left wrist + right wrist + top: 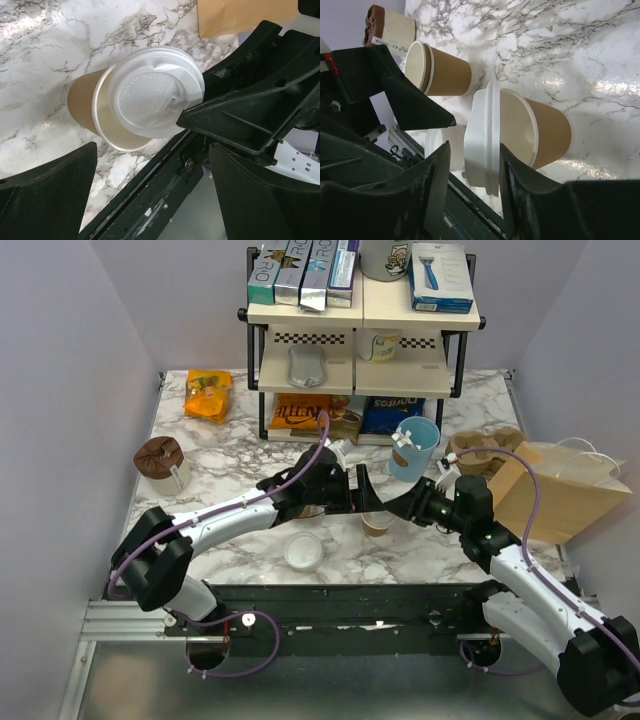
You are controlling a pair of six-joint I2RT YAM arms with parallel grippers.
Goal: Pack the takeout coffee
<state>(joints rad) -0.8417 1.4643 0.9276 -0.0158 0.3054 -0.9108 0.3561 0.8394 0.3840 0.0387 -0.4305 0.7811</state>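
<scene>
The takeout coffee, a small tan paper cup [547,132] [82,102] [375,524], stands on the marble table near its front edge. Its white lid [485,140] [152,92] sits askew, tilted against the cup's rim rather than seated flat. My right gripper [475,150] [388,506] straddles the lid with its jaws open; one finger [517,175] lies against the lid and a gap shows on the other side. My left gripper [152,150] [345,490] hovers just left of the cup, wide open and holding nothing.
A second tan cup [445,72] without a lid stands close by. A stack of white lids [303,550] lies by the front edge. A light-blue cup [412,448], a brown paper bag [560,495], a brown-lidded cup [160,462] and a snack shelf [355,340] surround the spot.
</scene>
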